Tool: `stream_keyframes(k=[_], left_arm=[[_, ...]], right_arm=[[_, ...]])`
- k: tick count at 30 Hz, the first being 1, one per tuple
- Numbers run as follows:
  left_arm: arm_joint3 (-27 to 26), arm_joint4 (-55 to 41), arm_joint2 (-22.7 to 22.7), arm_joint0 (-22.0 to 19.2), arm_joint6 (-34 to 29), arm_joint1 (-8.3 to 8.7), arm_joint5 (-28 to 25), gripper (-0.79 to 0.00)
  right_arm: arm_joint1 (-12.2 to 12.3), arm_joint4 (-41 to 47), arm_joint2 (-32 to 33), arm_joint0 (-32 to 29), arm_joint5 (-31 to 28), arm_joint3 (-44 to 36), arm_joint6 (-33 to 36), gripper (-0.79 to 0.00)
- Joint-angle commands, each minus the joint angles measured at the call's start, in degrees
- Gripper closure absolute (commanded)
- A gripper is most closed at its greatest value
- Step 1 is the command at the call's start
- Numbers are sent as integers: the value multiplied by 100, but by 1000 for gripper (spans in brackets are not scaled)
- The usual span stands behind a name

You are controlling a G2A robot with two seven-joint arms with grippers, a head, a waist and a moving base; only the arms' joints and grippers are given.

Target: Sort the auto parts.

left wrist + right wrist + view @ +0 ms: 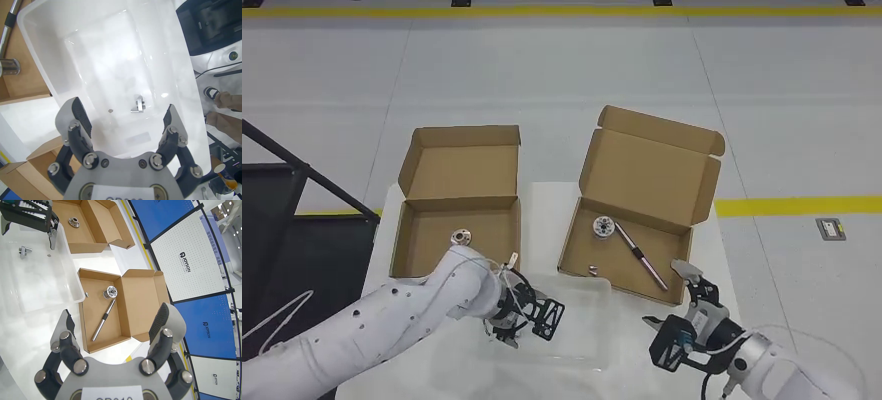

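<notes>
My left gripper (pixel 122 104) hangs open over the near end of a clear plastic tray (pixel 37 47). A small metal bracket (pixel 139 106) lies on the tray floor just beyond the fingertips, and the right wrist view shows this bracket (pixel 24 251) too. From above, the left gripper (pixel 542 318) is at the tray's left part. My right gripper (pixel 663 294) is open and empty beside the front right corner of the right cardboard box (pixel 682 180). That box holds a metal rod (pixel 103 320), a round hub (pixel 110 292) and a small bolt (pixel 86 294).
The left cardboard box (pixel 457 160) holds one metal flange (pixel 461 237). Both boxes have their lids standing open at the back. A tiny dark speck (pixel 110 110) lies on the tray floor. Bare white table (pixel 542 215) shows between the boxes.
</notes>
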Motion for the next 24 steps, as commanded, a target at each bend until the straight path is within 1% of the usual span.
stream_keyframes(k=[1,3,5,10,12,14,16,18,19,21,23,24], left_arm=[[0,0,0,0,-4,0,0,-785],[0,0,0,0,-4,0,0,-785],[-24,73,-4,97,24,3,85,-785],[-150,290,-68,261,-170,45,101,-785],[-178,342,-86,302,-314,61,28,-723],[-213,341,-90,357,-518,68,0,-696],[-220,242,-101,409,-630,74,0,-628],[-165,197,-109,435,-788,78,0,-631],[-158,176,-117,449,-837,75,0,-619],[-122,129,-151,484,-822,66,0,-591],[-62,177,-129,526,-915,46,0,-533],[-45,173,-125,544,-921,29,0,-529]], right_arm=[[0,0,0,0,0,0,0,-785],[0,0,0,0,0,0,0,-785],[0,0,0,0,0,0,0,-785],[0,0,0,0,0,0,0,-785],[0,0,0,0,0,0,0,-785],[0,0,0,0,0,0,0,-785],[0,0,0,0,0,0,0,-785],[0,0,0,0,0,0,0,-785],[0,0,0,0,0,0,0,-785],[0,0,0,0,0,0,0,-785],[0,0,0,0,0,0,0,-785],[0,0,0,0,0,0,0,-785]])
